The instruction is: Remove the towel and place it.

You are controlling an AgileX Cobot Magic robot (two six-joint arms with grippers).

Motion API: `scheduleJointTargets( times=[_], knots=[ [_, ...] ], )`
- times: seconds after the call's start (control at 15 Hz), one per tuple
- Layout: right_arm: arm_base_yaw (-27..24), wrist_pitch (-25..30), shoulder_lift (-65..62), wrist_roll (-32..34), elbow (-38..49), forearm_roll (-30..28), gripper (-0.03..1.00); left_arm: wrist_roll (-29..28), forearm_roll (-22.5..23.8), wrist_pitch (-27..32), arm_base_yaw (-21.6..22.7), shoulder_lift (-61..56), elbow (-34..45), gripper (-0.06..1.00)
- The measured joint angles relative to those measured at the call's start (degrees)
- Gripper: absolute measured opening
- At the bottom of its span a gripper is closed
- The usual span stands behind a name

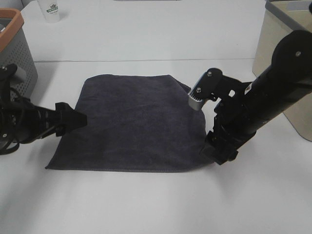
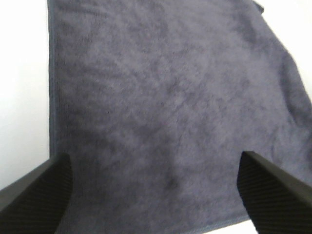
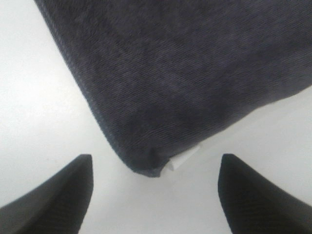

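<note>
The dark charcoal towel (image 1: 131,122) lies spread flat on the white table (image 1: 146,204). My left gripper (image 1: 80,119) is low at the towel's left edge, open and empty. In the left wrist view the towel (image 2: 170,122) fills the space between the spread fingers (image 2: 44,195). My right gripper (image 1: 219,157) points down at the towel's front right corner. It is open, with the corner of the towel (image 3: 185,73) and its small white tag (image 3: 183,158) lying between the fingers (image 3: 63,195).
A grey perforated basket (image 1: 17,53) with an orange rim stands at the back left. A white cup (image 1: 51,9) stands behind it. A beige bin (image 1: 278,44) stands at the right edge behind the right arm.
</note>
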Motion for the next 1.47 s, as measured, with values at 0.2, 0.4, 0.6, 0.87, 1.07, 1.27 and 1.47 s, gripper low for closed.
scheduleJointTargets(
  times=[0.2,0.4,0.6,0.87,1.07,1.27,1.47],
  knots=[
    [0.0,-3.6,-6.1,6.4,0.0,-6.1,0.71,-9.1,6.8,3.2,0.0,-2.6,-7.0,0.85],
    [0.0,-8.3,-9.9,14.8,0.0,-14.5,0.71,-22.1,19.6,6.2,-0.1,-2.6,-17.2,0.84],
    [0.0,-10.5,-11.9,21.3,-2.2,-21.7,0.71,-30.8,30.4,14.6,-0.1,-2.6,-27.8,0.84],
    [0.0,-10.8,-12.0,23.8,-11.8,-24.5,0.71,-29.5,35.8,30.1,-0.1,-2.6,-39.6,0.84],
    [-2.9,-11.6,-12.0,27.0,-21.8,-25.4,0.7,-1.3,21.7,53.7,0.6,-2.6,-48.5,0.83],
    [-7.8,-11.6,-12.0,37.1,-25.7,-25.4,0.7,24.5,-4.0,58.5,4.4,-2.6,-53.3,0.83],
    [-15.4,-7.1,-12.0,57.4,-31.1,-25.4,0.7,48.2,-32.7,63.1,9.3,-2.6,-56.6,0.83]
  ],
)
